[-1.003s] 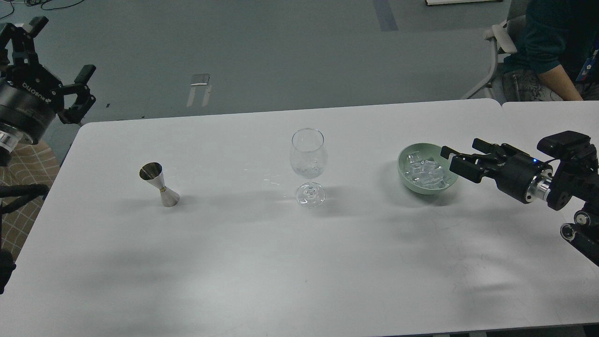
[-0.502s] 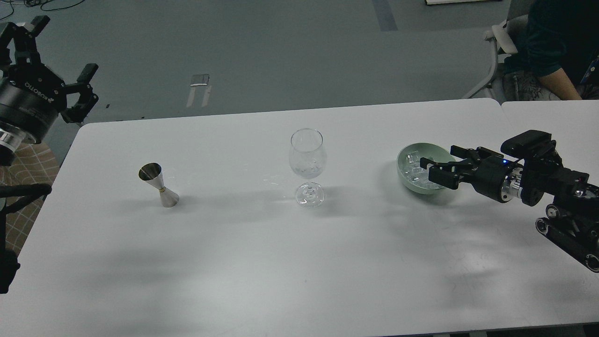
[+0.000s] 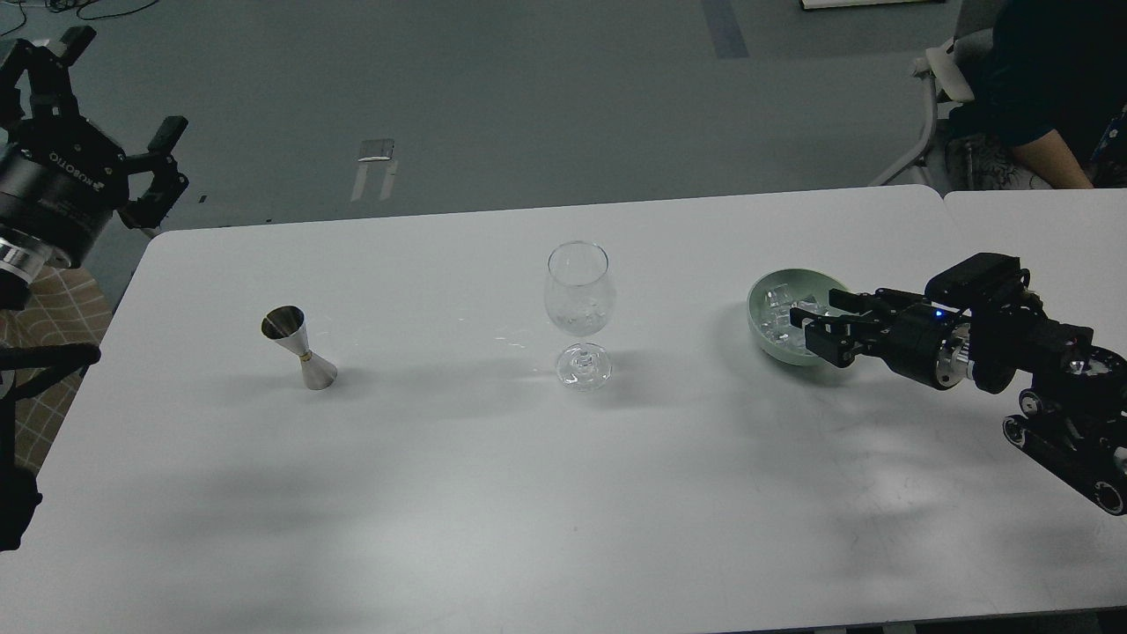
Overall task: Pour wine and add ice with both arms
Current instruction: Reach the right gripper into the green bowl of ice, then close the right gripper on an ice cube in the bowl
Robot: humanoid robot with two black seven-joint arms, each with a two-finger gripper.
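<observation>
Head view
My right claw (image 3: pixel 808 324): it reaches in from the desk's right edge and lies low over the near right rim of the green bowl, fingertips inside the bowl among the cubes. The two fingers (image 3: pixel 826 342) stand apart, released; I cannot tell whether a cube sits between them.
My right arm (image 3: pixel 1012 348): stretched nearly level above the desk (image 3: pixel 493 493), wrist ring and a small blue light showing, its thick links running off toward the near right corner.
Ice (image 3: pixel 779 319): a heap of small clear cubes in the green bowl, partly hidden by my right claw.
Green bowl (image 3: pixel 764 330): on the right half of the desk, nearer the far edge than the near one, upright.
Wine glass (image 3: pixel 578 313): upright about mid-desk, well apart from the bowl and from the jigger; I cannot tell what its bowl holds.
Jigger (image 3: pixel 299 347): a steel hourglass cup standing on the left half of the desk, tilted slightly, wide mouth up.
My left claw (image 3: pixel 114 110): raised beyond the far left corner, over the floor, not over the desk. Its fingers (image 3: pixel 165 134) are spread wide and hold nothing.
Seated person (image 3: pixel 1039 97): beyond the far right corner, on a chair, only partly in view.
</observation>
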